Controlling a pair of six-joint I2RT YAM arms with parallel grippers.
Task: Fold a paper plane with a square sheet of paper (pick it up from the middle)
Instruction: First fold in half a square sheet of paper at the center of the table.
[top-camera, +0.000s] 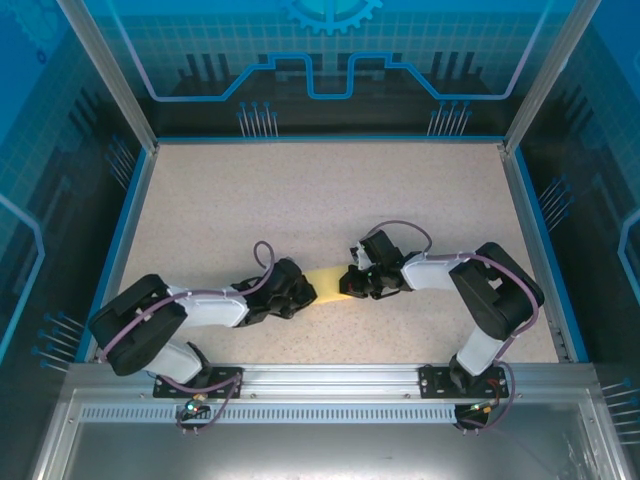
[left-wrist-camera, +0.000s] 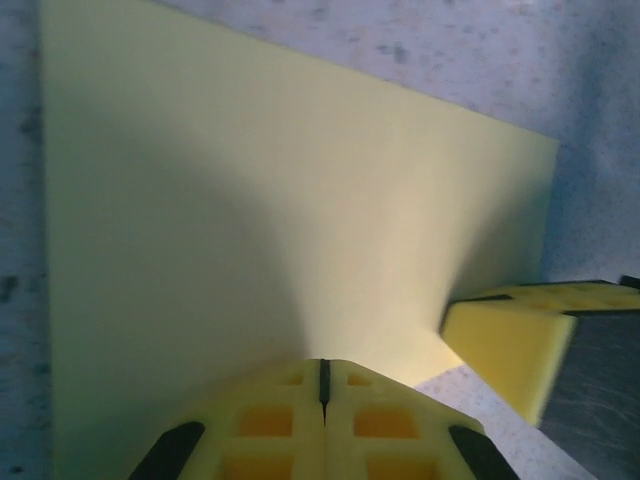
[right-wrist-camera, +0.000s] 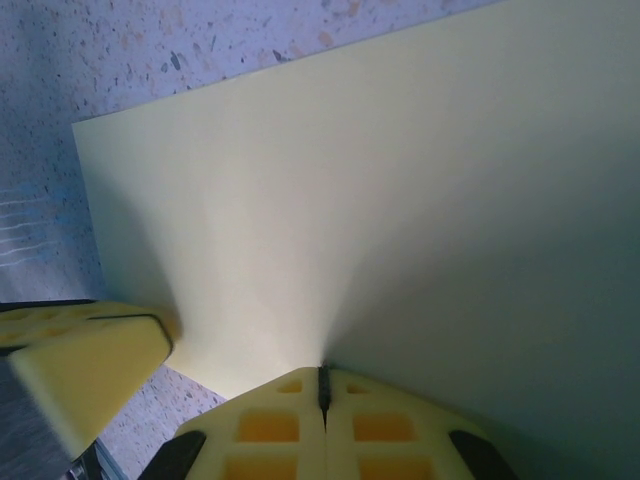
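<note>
We see the square sheet of paper (top-camera: 328, 283) as a plain pale-yellow sheet, smooth and uncreased, with straight edges and sharp corners. It sits low over the speckled table (top-camera: 300, 190), towards the near middle. It is stretched between the left gripper (left-wrist-camera: 322, 375) and the right gripper (right-wrist-camera: 322, 380), each closed tight on one of its edges, and we cannot tell whether the sheet touches the surface or hangs just above it.

I get even overhead light, soft wrist views, grey shadow on yellow sheet (left-wrist-camera: 300, 190) ahead of left gripper (left-wrist-camera: 323, 372)
</note>
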